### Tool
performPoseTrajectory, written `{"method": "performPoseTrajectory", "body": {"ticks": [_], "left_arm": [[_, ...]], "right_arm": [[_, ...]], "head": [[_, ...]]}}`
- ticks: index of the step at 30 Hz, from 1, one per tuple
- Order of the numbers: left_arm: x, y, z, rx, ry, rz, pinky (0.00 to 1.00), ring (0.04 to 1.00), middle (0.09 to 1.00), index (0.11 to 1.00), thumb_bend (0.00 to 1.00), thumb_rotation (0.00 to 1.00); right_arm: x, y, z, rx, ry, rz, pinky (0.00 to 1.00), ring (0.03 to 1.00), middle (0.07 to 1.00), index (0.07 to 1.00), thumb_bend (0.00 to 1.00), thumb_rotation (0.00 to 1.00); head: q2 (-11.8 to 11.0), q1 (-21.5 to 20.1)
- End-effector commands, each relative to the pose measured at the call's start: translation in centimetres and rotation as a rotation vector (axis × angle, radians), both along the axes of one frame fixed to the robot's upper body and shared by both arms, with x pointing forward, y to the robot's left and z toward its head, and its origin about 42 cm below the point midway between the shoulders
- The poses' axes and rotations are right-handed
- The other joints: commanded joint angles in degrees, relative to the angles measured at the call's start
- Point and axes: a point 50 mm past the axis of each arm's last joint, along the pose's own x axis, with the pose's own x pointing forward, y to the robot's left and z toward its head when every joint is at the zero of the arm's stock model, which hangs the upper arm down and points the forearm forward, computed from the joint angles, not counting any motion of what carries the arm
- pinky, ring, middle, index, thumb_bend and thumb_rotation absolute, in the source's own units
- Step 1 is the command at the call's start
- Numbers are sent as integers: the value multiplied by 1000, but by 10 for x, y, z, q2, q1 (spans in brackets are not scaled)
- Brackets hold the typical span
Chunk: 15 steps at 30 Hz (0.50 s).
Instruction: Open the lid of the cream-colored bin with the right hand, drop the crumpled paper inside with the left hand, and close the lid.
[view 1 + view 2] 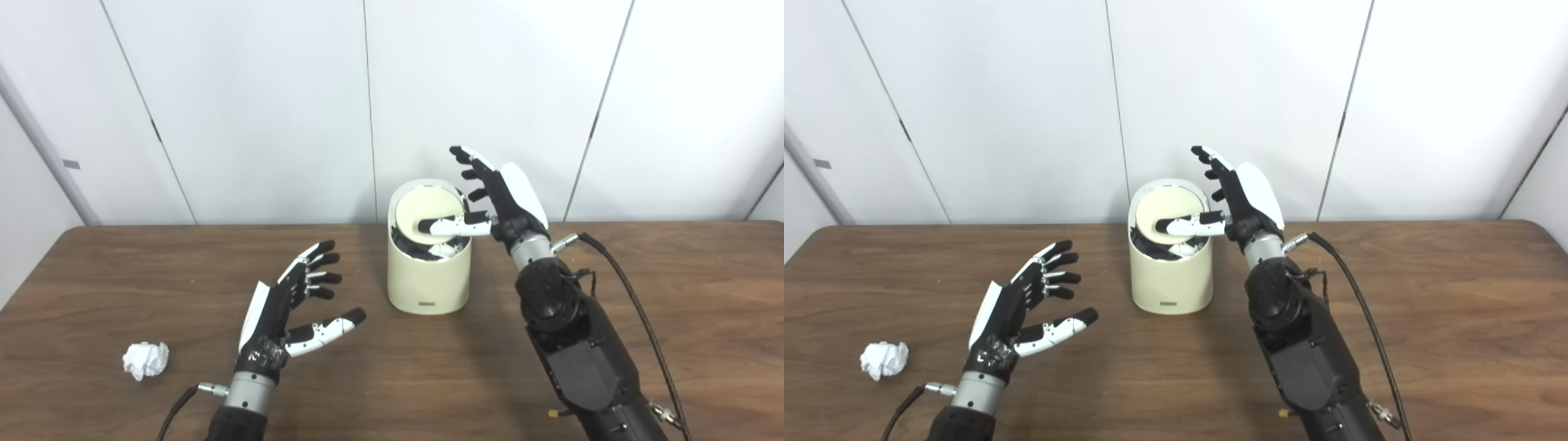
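A cream-colored bin point(429, 278) stands at the middle of the table, its round lid point(425, 215) shut within a shiny rim. My right hand point(499, 196) is at the bin's right rim, fingers spread upward, with its thumb over the closed lid. It grips nothing. A crumpled white paper ball point(146, 360) lies on the table at the near left. My left hand point(294, 306) hovers open between the paper and the bin, palm toward the bin, empty. A white reflection of my right hand shows in the bin's rim.
The brown wooden table point(674, 306) runs to a white panelled wall point(245, 110) right behind the bin. A black cable point(637, 318) loops off my right forearm over the table's right side.
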Motion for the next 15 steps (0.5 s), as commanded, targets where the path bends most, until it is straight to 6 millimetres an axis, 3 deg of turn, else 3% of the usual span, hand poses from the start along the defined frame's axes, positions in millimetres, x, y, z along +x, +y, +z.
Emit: {"method": "performPoseTrajectory", "body": {"ticks": [1,15], "left_arm": [[3,-3,18,-9,-69,-13,660,721,826,881,758,211],[-2,-3,18,-14,-57,-15,647,726,824,881,755,207]], "right_arm": [[4,5,28,-13,-94,5,666,828,882,872,892,268],[2,0,18,-52,-88,-8,693,834,874,865,868,209]], "head": [[0,0],[7,4]]}}
